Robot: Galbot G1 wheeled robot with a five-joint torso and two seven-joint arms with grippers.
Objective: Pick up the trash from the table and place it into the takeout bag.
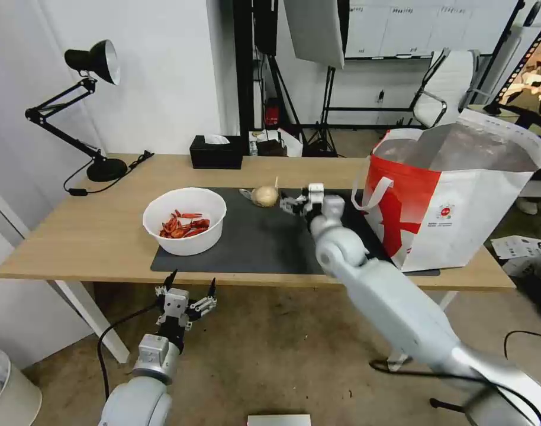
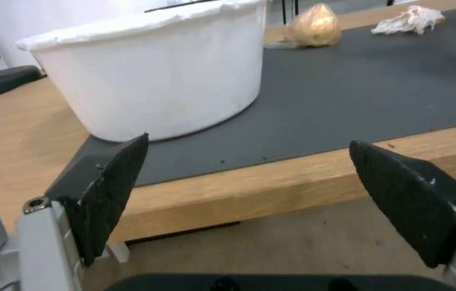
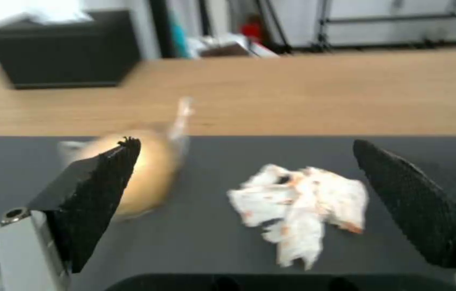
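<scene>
The right pincer (image 1: pixel 295 204) hangs over the dark mat (image 1: pixel 258 236) with its jaws wide; in the right wrist view the tissue (image 3: pixel 300 210) lies on the mat between them, the beige lump (image 1: pixel 264 196) just beside. The bowl (image 1: pixel 184 220) of red scraps stands on the mat's left end. The bag (image 1: pixel 460 195) stands on the counter (image 1: pixel 75 231) at the right. The left pincer (image 1: pixel 190 284) waits wide in front of the counter's front edge.
</scene>
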